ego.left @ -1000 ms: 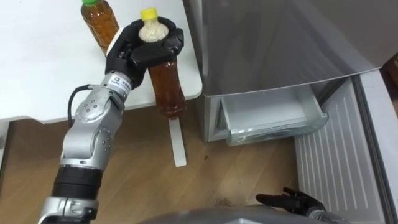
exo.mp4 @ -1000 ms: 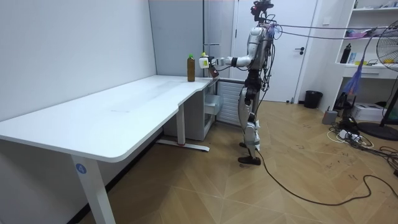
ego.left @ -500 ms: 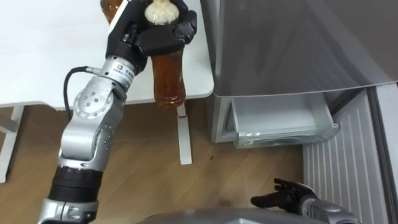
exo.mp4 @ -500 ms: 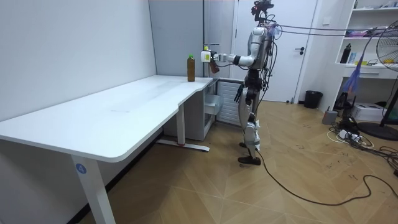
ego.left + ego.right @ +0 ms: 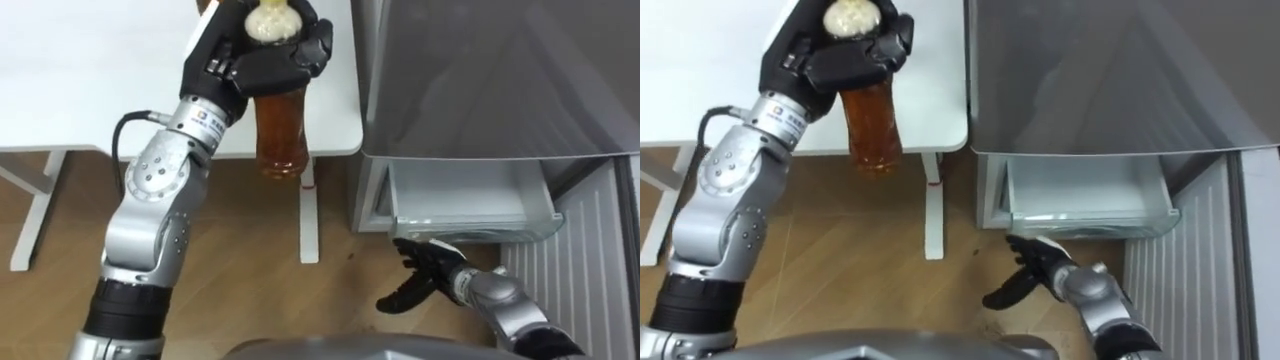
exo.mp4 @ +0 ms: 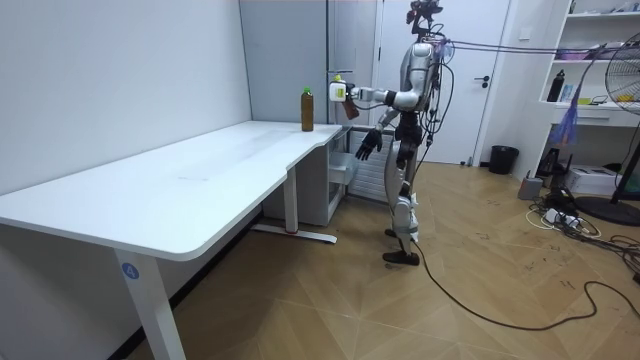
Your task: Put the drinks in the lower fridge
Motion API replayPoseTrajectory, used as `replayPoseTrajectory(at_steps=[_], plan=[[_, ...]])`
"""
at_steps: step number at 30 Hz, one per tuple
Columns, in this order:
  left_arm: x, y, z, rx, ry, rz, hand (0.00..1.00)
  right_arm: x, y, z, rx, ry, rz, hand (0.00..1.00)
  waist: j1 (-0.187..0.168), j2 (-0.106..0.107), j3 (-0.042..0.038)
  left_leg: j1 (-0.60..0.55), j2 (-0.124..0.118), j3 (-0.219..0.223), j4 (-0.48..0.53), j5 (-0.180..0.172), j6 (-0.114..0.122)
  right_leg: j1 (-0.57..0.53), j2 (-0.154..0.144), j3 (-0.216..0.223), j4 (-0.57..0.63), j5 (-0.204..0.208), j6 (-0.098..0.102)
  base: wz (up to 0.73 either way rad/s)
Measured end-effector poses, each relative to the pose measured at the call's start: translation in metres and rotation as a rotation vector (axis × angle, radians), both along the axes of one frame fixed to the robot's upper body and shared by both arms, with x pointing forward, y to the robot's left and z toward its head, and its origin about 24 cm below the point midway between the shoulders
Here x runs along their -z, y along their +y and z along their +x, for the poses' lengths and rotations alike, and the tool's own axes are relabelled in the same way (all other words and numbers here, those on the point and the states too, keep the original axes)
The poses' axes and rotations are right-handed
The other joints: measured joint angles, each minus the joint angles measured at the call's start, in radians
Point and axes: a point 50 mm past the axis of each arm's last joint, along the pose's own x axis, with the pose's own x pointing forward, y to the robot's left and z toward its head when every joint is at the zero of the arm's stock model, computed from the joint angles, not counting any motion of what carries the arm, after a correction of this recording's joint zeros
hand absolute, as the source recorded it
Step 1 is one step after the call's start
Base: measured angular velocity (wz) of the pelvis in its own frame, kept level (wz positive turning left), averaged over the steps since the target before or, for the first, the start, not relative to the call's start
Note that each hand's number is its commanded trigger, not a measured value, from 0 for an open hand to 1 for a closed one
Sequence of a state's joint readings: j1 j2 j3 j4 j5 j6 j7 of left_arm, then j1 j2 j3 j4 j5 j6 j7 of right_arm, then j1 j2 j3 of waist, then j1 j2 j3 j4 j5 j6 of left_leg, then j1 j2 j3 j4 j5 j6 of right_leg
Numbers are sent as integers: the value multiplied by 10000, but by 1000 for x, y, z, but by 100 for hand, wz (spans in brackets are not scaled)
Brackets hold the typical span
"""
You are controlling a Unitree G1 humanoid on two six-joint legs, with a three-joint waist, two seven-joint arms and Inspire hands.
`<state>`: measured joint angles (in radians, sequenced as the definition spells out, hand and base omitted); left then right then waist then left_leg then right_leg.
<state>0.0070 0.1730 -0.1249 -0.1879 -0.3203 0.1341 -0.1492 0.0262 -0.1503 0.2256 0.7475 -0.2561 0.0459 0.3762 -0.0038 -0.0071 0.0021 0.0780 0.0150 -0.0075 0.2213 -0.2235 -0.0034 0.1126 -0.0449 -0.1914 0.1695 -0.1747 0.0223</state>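
left hand (image 5: pixel 268 62) clenched round tea bottle (image 5: pixel 280 135), now lifted past desk (image 5: pixel 90 100) front edge | right hand (image 5: pixel 425 272) risen, fingers spread (empty), near open lower fridge drawer (image 5: pixel 470 190) | placing likely next

The bottle (image 5: pixel 280 130) holds clear amber-brown liquid and its cap (image 5: pixel 272 18) is bright yellow. The left hand (image 5: pixel 262 62) around it is black, on a silver-grey arm with a small white label. The right hand (image 5: pixel 425 268) is black too, with a silver wrist. The table (image 5: pixel 90 80) is plain white. The fridge (image 5: pixel 500 80) is matte grey, its drawer (image 5: pixel 470 200) pale whitish-grey. The floor (image 5: pixel 250 290) is warm brown wood in a herringbone pattern. The second bottle (image 6: pixel 307 112) is dark brown with a green cap.
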Motion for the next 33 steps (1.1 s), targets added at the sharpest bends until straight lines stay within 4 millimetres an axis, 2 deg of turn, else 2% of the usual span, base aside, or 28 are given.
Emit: replayPoseTrajectory(at_steps=[5,8,13,21,29,33], plan=[[3,-3,-3,183,118,-87,100,-17,20,6,-1115,-888,495,0,334,12,9,-41,-2,-111,3,0,0,11,3,-72,-3,1,-1,7],[3,-4,-3,169,25,-109,100,-26,28,13,-1504,-1301,835,0,366,17,18,-30,-32,-218,5,0,0,88,-22,-173,-7,1,0,11],[2,-5,-4,176,-109,-209,100,-45,36,25,-2148,-1969,1373,0,397,40,83,-41,-63,-236,11,8,15,142,-56,-231,10,0,1,1],[16,-2,-15,62,462,-270,100,-50,41,25,-2573,-1727,2096,0,418,44,102,-30,-62,-235,-25,7,16,147,-52,-231,11,-1,3,0],[25,-2,-21,-3,877,-310,100,-57,48,23,-2062,-1360,4432,0,429,-102,193,-61,-62,-219,-14,8,17,72,-54,-202,16,-2,5,-1],[30,-8,-24,251,1097,-324,100,-66,54,26,-1875,-1448,5551,0,416,-136,183,-120,-62,-188,-2,8,17,23,-55,-182,22,-2,5,0]])
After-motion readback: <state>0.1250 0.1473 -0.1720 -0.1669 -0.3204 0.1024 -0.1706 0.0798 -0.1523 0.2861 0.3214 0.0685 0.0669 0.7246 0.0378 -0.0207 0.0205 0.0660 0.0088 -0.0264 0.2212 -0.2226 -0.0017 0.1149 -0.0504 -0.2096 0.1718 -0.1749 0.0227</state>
